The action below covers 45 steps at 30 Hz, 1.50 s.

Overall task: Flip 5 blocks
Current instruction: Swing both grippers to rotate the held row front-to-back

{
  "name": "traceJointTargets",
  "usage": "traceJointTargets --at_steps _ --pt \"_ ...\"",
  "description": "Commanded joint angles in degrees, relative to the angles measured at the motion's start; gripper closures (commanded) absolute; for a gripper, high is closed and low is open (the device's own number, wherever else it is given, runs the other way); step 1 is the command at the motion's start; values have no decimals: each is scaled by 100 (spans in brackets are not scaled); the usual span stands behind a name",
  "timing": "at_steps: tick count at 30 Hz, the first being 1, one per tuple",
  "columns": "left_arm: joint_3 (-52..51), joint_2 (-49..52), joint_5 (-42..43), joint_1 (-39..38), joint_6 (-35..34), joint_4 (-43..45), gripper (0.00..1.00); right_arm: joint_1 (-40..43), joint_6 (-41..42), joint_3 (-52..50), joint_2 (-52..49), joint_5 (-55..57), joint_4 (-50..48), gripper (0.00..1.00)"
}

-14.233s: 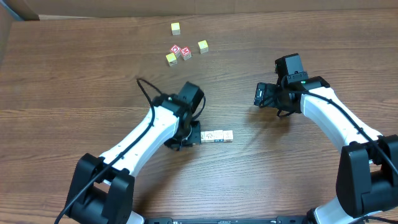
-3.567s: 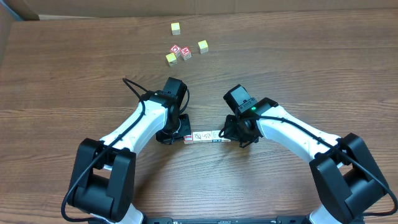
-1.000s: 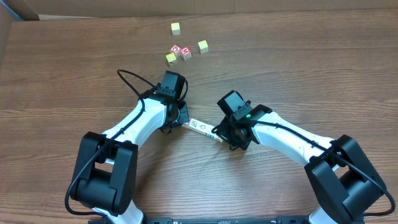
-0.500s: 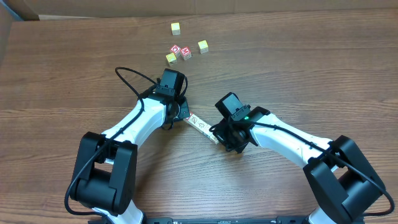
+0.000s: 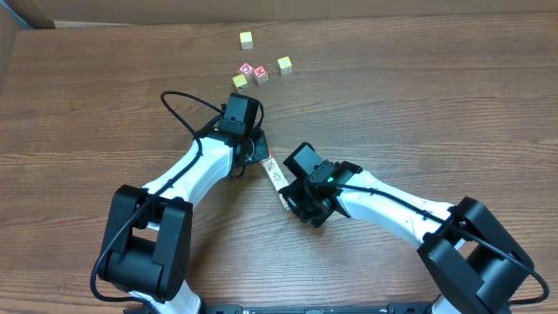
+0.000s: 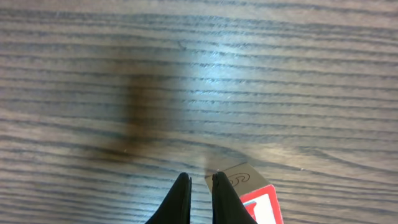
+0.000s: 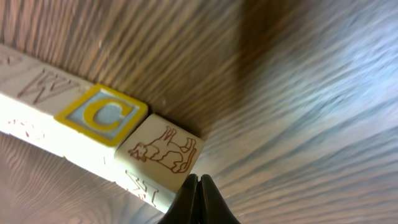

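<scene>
Blocks (image 5: 275, 174) sit end to end in one slanted row on the tabletop (image 5: 418, 105). The left gripper (image 5: 259, 157) is at the row's upper end and the right gripper (image 5: 286, 201) at its lower. Both sets of jaws are clenched on nothing, tips against the end cubes. The flip looks underway, with no cube clearly finished. No container is in view. Yellow-faced cubes (image 5: 247, 39) and red-faced cubes (image 5: 254, 71) lie close together.

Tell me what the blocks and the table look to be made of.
The blocks look like pale, matte wood: letters pressed into the sides, coloured print on faces. The table shows brown wood grain with a soft sheen under the light; solid wood or laminate, I cannot tell.
</scene>
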State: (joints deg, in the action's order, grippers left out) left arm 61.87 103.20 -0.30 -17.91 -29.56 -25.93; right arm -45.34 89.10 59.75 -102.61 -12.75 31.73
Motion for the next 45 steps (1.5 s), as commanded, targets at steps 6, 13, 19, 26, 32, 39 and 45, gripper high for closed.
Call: traceJointTargets --at_steps 6,13,19,26,32,39,45 --pt "-22 63 566 -199 63 -96 93 -293 841 138 70 380 -483 87" --pt "-22 63 549 -197 66 -94 93 -562 1172 138 70 586 -603 88" --pt "-22 63 459 -197 87 -109 96 -704 1172 138 70 570 -745 88" --pt "0 13 461 -192 90 -168 96 -702 1163 144 74 404 -597 96" --pt "321 -330 459 -190 90 -407 96 -684 667 151 293 413 -595 96" --pt "1132 -811 431 -164 87 -1191 96 -667 -1095 170 833 1163 -592 96" --pt "1989 -881 413 122 87 -2096 96 -664 -2817 501 1091 1322 -328 96"
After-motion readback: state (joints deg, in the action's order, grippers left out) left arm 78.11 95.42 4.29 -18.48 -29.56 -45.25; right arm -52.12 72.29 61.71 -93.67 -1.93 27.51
